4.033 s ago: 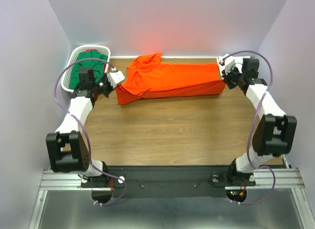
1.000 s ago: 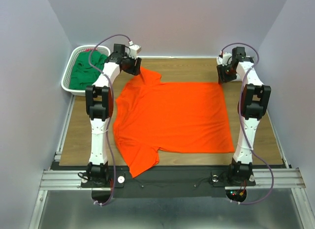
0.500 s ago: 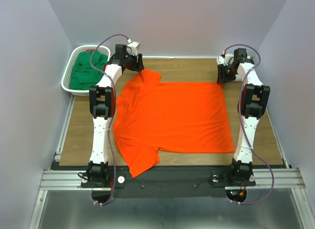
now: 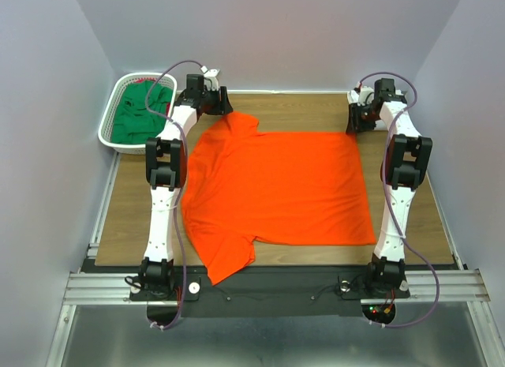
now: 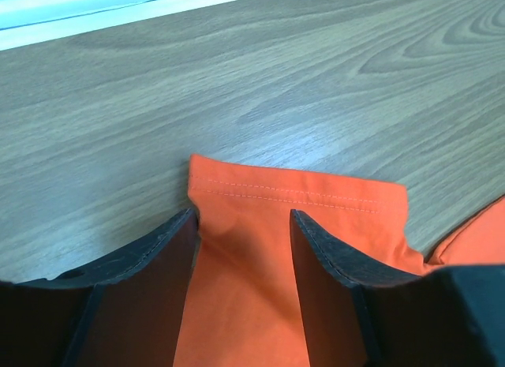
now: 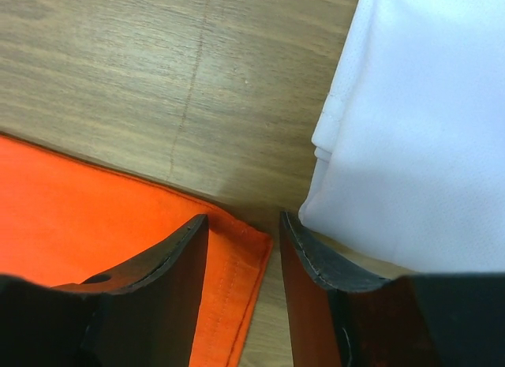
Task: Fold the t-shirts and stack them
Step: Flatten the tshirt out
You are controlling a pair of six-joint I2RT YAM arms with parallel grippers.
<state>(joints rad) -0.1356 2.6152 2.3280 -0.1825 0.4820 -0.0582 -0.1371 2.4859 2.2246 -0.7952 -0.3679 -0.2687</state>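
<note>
I count three: one orange t-shirt (image 4: 276,185) lying flat, one green t-shirt (image 4: 134,118) in the one basket (image 4: 105,130), one white t-shirt (image 6: 410,130). The left gripper (image 5: 241,225) and the right gripper (image 6: 243,229) both stand part-open, holding nothing.

A white plastic mesh basket (image 4: 106,124) is seen at the far left corner of the wood-grain worktop (image 4: 128,217). The worktop is enclosed by pale lilac walls (image 4: 276,35) on the left, far and right sides. A ribbed metal rail (image 4: 95,286) is fixed along its near edge.
</note>
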